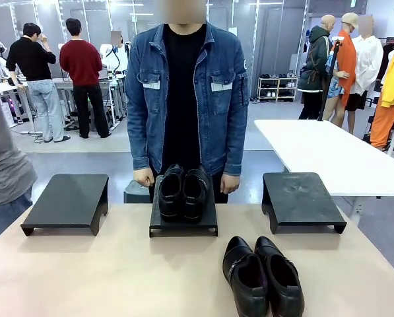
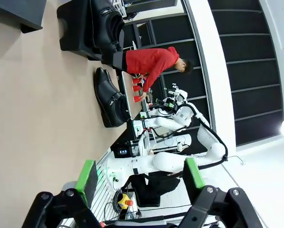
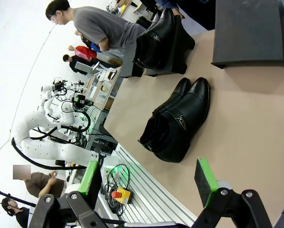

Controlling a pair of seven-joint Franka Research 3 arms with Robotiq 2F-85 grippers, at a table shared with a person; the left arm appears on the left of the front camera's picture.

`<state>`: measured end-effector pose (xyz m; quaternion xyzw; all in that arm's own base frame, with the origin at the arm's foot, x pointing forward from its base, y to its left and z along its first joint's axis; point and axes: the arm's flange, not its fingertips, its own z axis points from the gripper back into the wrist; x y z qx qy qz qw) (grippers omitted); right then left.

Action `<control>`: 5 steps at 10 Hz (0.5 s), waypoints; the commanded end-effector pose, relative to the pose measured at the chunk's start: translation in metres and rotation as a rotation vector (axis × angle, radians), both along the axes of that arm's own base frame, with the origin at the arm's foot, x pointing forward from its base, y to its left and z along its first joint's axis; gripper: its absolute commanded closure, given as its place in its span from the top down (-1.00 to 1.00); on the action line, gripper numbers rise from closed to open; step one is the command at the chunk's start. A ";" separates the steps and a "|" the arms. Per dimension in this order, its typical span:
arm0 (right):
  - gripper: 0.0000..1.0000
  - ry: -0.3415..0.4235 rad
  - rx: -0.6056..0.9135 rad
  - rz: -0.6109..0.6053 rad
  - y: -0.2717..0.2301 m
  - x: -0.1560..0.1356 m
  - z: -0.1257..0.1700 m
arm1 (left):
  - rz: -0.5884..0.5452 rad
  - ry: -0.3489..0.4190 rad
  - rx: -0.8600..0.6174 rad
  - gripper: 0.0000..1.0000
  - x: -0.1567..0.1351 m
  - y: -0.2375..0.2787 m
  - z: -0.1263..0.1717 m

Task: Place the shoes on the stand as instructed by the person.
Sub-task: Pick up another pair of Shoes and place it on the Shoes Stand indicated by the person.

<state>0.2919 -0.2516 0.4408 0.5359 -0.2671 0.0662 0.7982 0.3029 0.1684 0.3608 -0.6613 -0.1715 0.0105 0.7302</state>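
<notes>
One pair of glossy black shoes (image 1: 182,191) stands on the middle black stand (image 1: 183,224). A second pair (image 1: 262,276) lies on the tan table near the front edge, right of centre. The person (image 1: 187,99) in a denim jacket stands behind the middle stand with both hands low at the table's far edge. In the left wrist view my left gripper (image 2: 141,178) is open and holds nothing, with the loose pair (image 2: 108,97) far off. In the right wrist view my right gripper (image 3: 149,179) is open, hanging a short way from the loose pair (image 3: 177,121).
An empty black stand (image 1: 68,201) sits at the table's left and another (image 1: 301,200) at its right. A white table (image 1: 328,148) stands beyond on the right. A bystander's grey sleeve (image 1: 5,165) shows at the left edge.
</notes>
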 end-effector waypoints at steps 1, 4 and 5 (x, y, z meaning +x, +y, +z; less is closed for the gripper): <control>1.00 -0.012 0.007 0.001 -0.001 0.000 0.002 | -0.002 -0.018 -0.002 0.83 -0.003 -0.003 0.003; 1.00 -0.012 0.007 0.001 -0.001 0.000 0.002 | -0.002 -0.018 -0.002 0.83 -0.003 -0.003 0.003; 1.00 -0.012 0.007 0.001 -0.001 0.000 0.002 | -0.002 -0.018 -0.002 0.83 -0.003 -0.003 0.003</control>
